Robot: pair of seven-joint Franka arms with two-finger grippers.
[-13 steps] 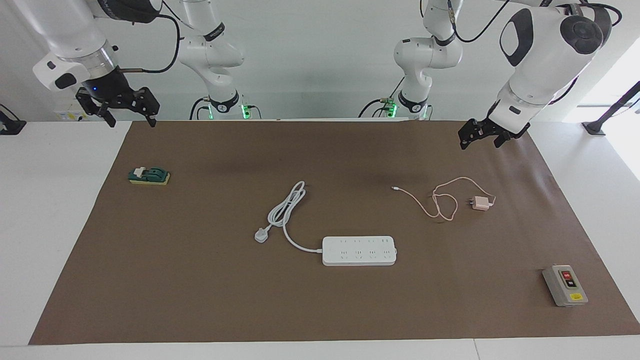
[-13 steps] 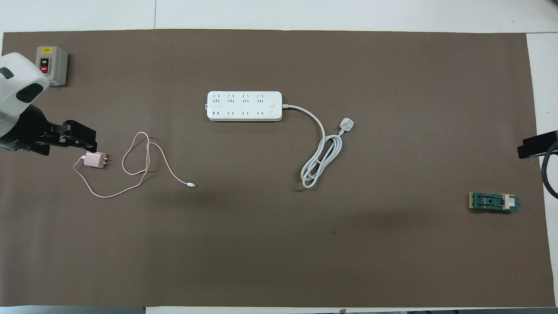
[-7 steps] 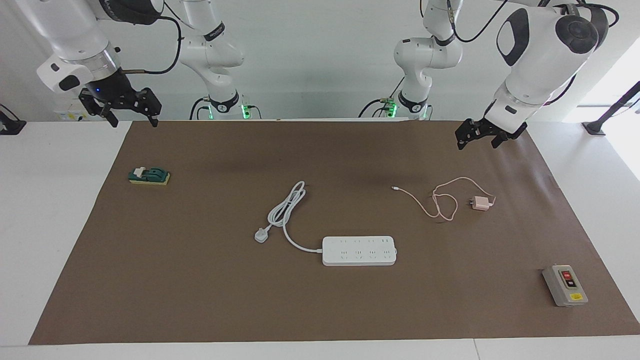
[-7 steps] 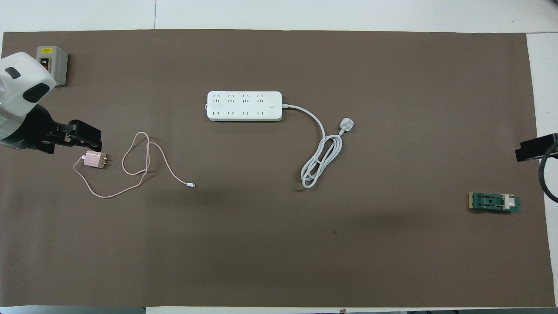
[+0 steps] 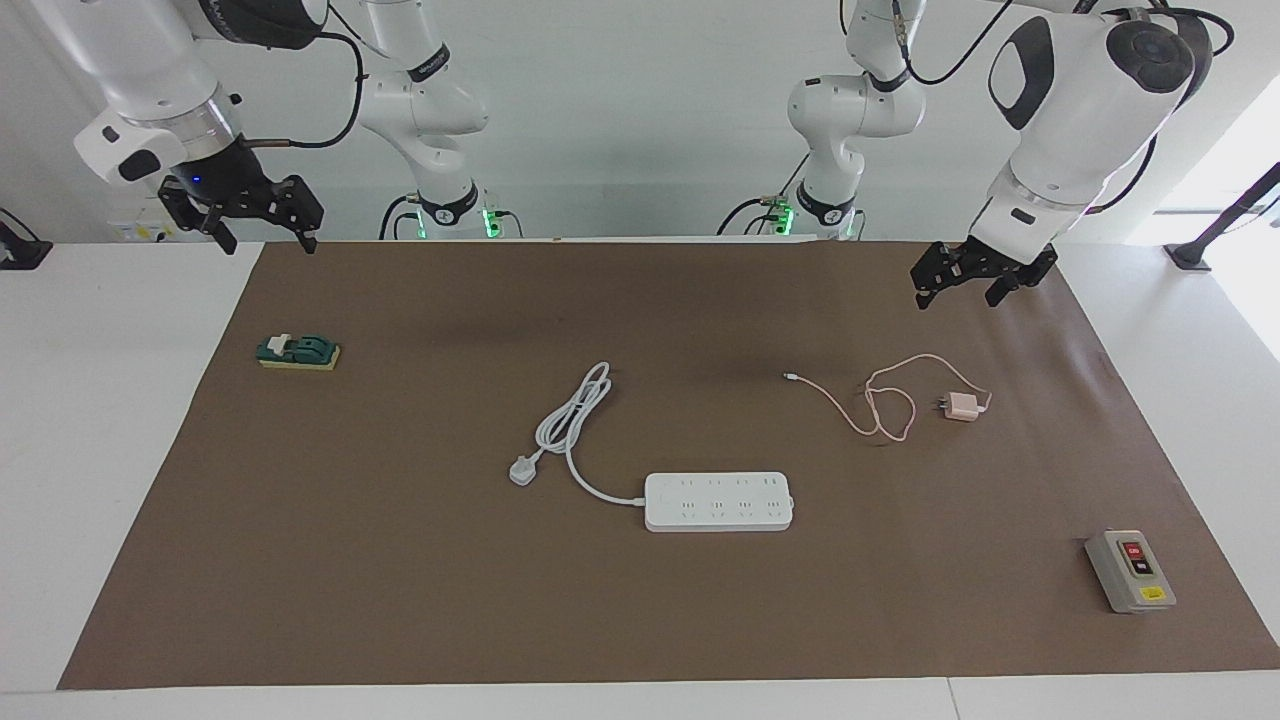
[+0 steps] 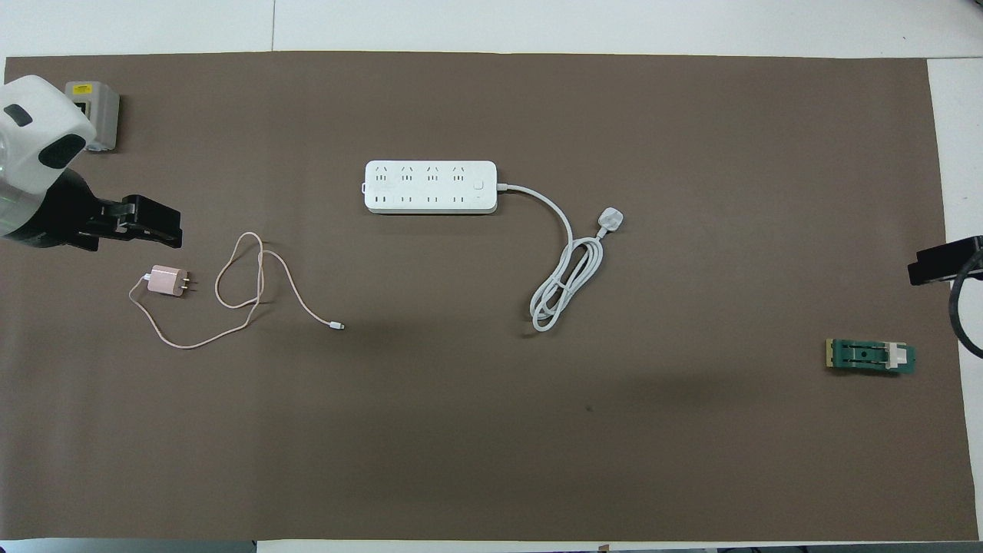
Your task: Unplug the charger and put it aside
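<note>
The pale pink charger (image 5: 963,406) lies on the brown mat (image 5: 400,580) toward the left arm's end, prongs free of any socket. Its thin pink cable (image 5: 884,404) loops beside it. It also shows in the overhead view (image 6: 167,282) with the cable (image 6: 244,290). The white power strip (image 5: 718,501) (image 6: 430,187) lies mid-table with no plug in it. My left gripper (image 5: 966,284) (image 6: 150,229) hangs open and empty over the mat, apart from the charger. My right gripper (image 5: 258,232) (image 6: 933,265) waits open over the mat's edge at the right arm's end.
The strip's thick white cord ends in a white three-pin plug (image 5: 522,470) (image 6: 610,221) beside the strip. A grey on/off switch box (image 5: 1130,570) (image 6: 98,115) stands at the left arm's end. A green knife switch (image 5: 298,351) (image 6: 870,356) sits at the right arm's end.
In the overhead view my left gripper has drifted off the charger and away from it. My right gripper held still. The charger and cable have not moved.
</note>
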